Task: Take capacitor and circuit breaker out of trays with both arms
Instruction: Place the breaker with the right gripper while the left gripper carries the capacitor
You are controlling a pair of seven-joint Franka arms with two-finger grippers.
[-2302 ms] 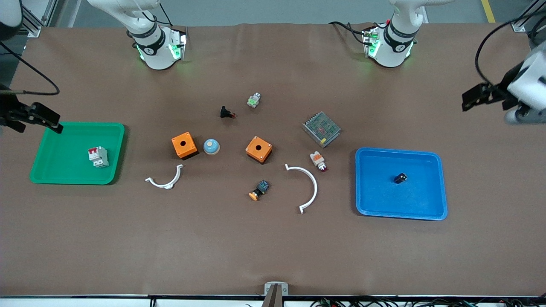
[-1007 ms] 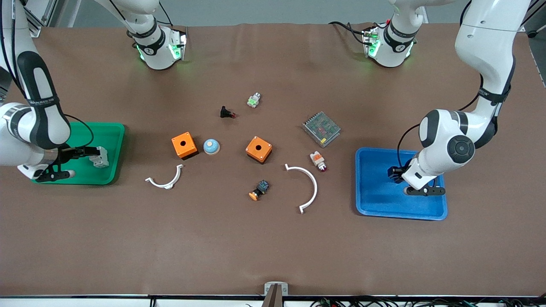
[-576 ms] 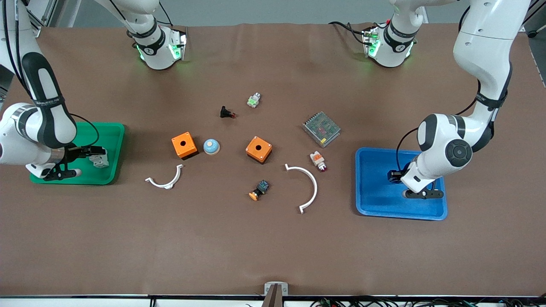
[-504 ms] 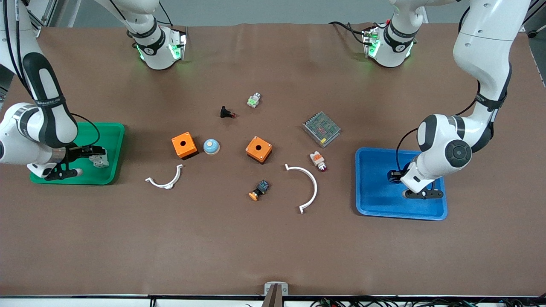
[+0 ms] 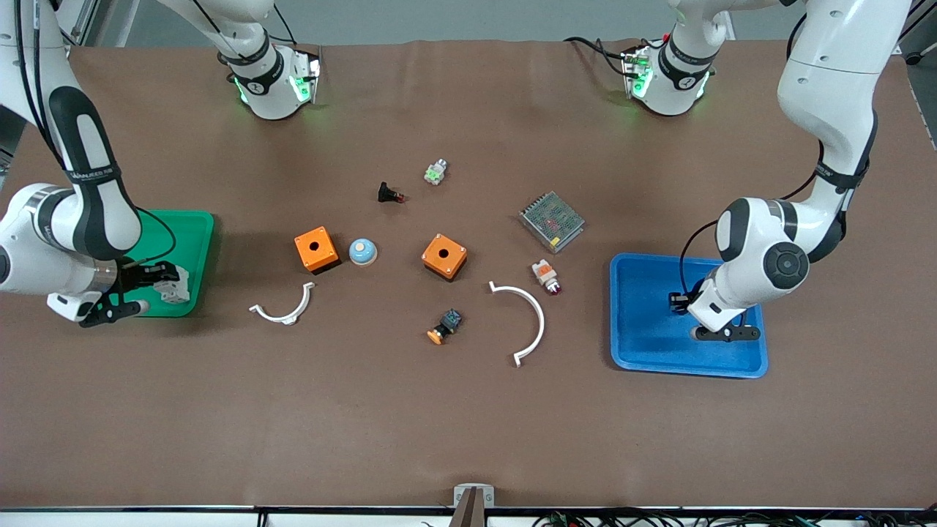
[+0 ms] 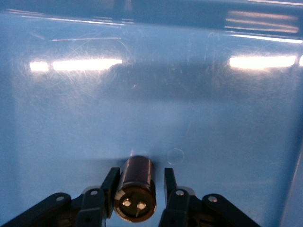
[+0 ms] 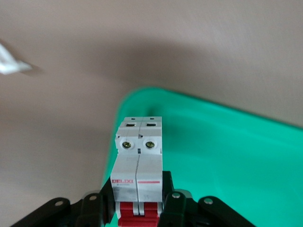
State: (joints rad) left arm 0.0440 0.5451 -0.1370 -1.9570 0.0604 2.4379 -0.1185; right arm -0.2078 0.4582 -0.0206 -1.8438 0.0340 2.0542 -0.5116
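The breaker [image 7: 138, 165], a white-grey block with red levers, is clamped in my right gripper [image 7: 138, 208]. In the front view the right gripper [image 5: 165, 282] holds the breaker [image 5: 176, 284] over the green tray's [image 5: 192, 234] corner nearest the front camera and the table's middle. The capacitor [image 6: 137, 182], a small dark cylinder, lies in the blue tray [image 6: 189, 94] between the fingers of my left gripper [image 6: 139, 187]. One finger touches it; a narrow gap shows at the other. In the front view the left gripper [image 5: 677, 301] is low inside the blue tray [image 5: 644, 344].
Between the trays lie two orange boxes [image 5: 316, 249] [image 5: 443, 256], a blue dome [image 5: 362, 252], two white arcs [image 5: 282, 307] [image 5: 523, 322], a grey mesh box [image 5: 552, 221], a white-orange lamp [image 5: 546, 275], a black-blue switch [image 5: 445, 326] and a black button [image 5: 388, 193].
Both arms came in to the trays. My right gripper closed on the breaker and carried it toward the tray's edge nearer the front camera. My left gripper came down into the blue tray.
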